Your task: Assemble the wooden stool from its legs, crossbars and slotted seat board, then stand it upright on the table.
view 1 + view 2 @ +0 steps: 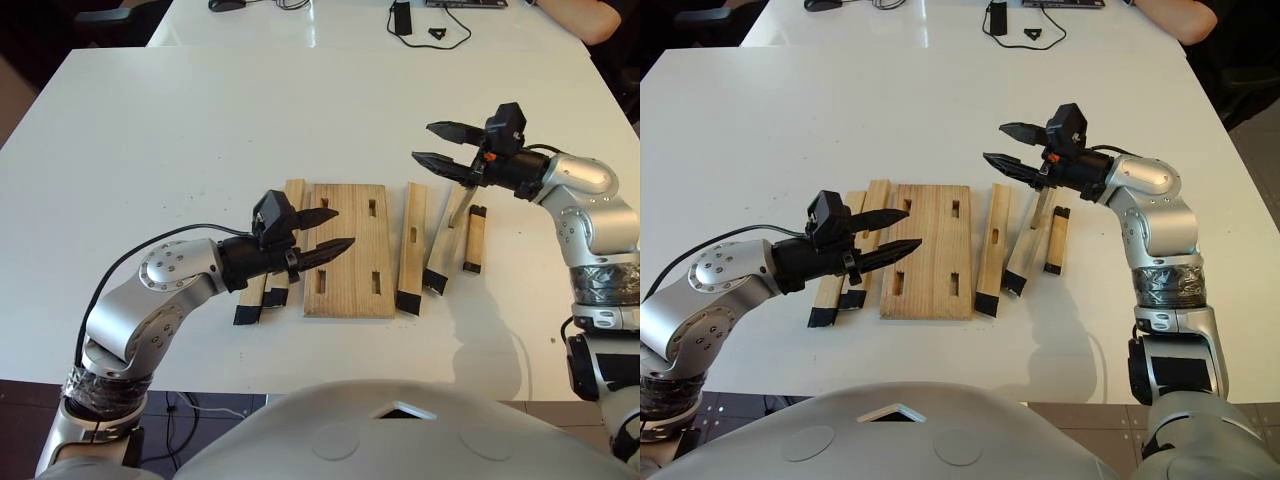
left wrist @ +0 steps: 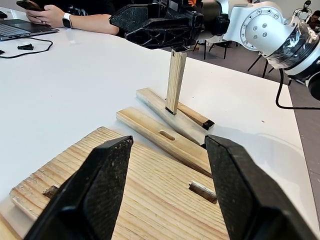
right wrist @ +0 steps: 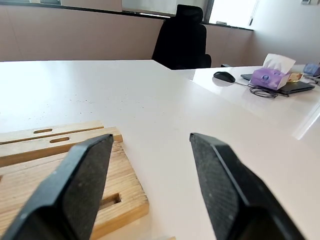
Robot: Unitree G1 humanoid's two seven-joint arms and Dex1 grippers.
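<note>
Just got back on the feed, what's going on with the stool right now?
Only one crossbar is fitted in a leg yet. The seat board lies flat on the table, with loose legs on its left and a slotted leg on its right. The left gripper hovers open over the board's left edge, holding nothing. The right gripper is open above the right-hand pieces. The fitted crossbar stands nearly upright under it, and the leg supports it.

Slotted seat board (image 1: 930, 265) flat on table (image 1: 790, 120)
</note>
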